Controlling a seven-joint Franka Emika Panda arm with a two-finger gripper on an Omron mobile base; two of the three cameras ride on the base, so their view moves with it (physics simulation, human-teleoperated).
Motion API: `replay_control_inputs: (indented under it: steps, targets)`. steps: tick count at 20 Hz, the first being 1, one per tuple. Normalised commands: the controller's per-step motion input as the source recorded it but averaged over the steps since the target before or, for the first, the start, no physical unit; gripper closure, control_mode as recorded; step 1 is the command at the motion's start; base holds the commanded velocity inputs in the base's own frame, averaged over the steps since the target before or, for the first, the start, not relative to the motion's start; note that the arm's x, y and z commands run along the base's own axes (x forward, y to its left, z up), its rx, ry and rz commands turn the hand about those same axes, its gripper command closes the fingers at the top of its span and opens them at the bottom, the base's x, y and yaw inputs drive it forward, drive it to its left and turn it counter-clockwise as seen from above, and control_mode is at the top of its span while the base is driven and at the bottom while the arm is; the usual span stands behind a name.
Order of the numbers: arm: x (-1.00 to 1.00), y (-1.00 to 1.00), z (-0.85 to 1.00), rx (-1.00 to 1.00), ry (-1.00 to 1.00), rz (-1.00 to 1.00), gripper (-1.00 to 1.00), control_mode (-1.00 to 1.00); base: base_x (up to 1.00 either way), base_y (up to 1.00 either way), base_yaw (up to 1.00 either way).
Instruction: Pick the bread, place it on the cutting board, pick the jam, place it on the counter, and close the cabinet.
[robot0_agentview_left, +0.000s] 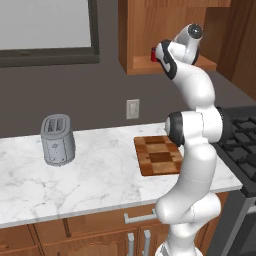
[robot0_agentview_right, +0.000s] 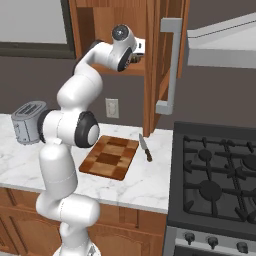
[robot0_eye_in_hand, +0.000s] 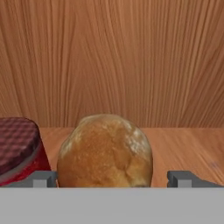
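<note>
Two items, bread (robot0_eye_in_hand: 105, 151) and jam (robot0_eye_in_hand: 18, 148), sit inside the cabinet (robot0_eye_in_hand: 113, 61) before the wide-spread tool (robot0_eye_in_hand: 112, 179).

no readable text anywhere: no labels, brands, numbers or signs on any surface in the three views.

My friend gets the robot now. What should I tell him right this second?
Gripper: open, holding nothing, reaching into the cabinet with a finger on each side of the bread.
Bread: on the cabinet shelf, not yet gripped.
Jam: on the same shelf, right beside the bread.
Cutting board: on the counter, nothing on it.
Cabinet door: open.
Done: nothing yet.
Left: grip the bread, put it on the board, move the jam to the counter, shut the door.
</note>
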Motion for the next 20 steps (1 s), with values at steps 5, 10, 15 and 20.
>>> replay_control_inputs:
  steps: [5,10,15,20]
  targets:
    - [0.1,0.0,-0.03,0.0,0.02,0.0,-1.0,-1.0,0.0,0.0,0.0]
    - [0.17,0.0,0.0,0.0,0.0,0.0,-1.0,-1.0,0.0,0.0,0.0]
    - [0.08,0.0,-0.01,0.0,0.03,0.0,1.0,-1.0,0.0,0.0,0.0]
    - [0.05,0.0,-0.02,0.0,0.03,0.0,1.0,-1.0,0.0,0.0,0.0]
